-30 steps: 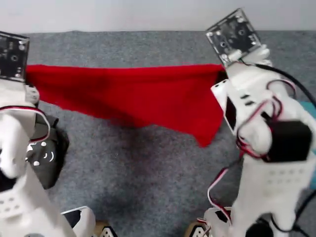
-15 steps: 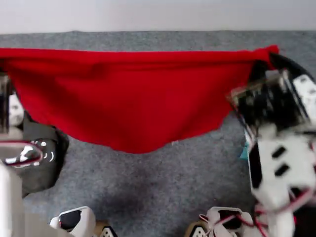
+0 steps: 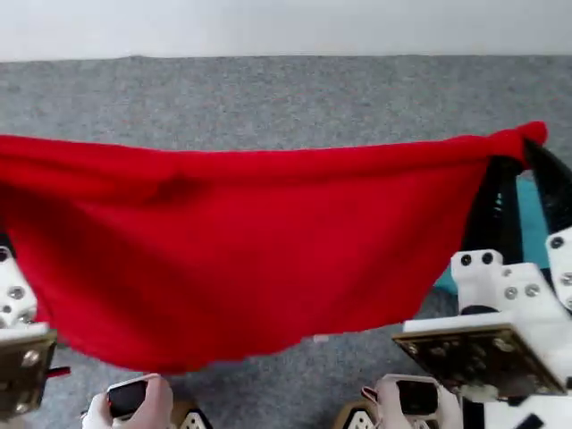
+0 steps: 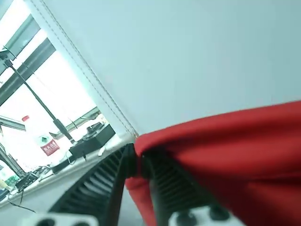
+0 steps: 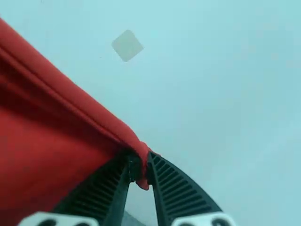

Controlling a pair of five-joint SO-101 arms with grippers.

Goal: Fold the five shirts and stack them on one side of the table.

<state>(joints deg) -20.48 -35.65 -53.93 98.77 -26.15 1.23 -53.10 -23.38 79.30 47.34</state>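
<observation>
Item: one red shirt, held aloft above the grey table and stretched wide between the two arms. Its upper edge ran nearly level across the high view, sagging slightly at the centre. The cloth hung from that edge as a broad sheet with a curved lower hem, and it hid the middle of the table from the camera. Whether the hem touched the table could not be told. Left pincer: clenched on one top corner of the shirt. The ribbed black fingers pressed together on a narrow pinch of red fabric, and the rest of the cloth fell away to one side. Behind it stood a pale wall and a bright window. Right pincer: likewise clenched on the opposite top corner, with a small bunched tip of red cloth nipped between its ribbed fingers. A pale surface with a small square patch lay beyond. In the high view this gripped corner appeared as a red knot at the far right, with the dark fingers running down from it to the white body of the right arm. Part of the left arm showed at the lower left edge. A teal item lay on the table beside the right arm. It was mostly hidden and was possibly another garment, though that was not certain.
</observation>
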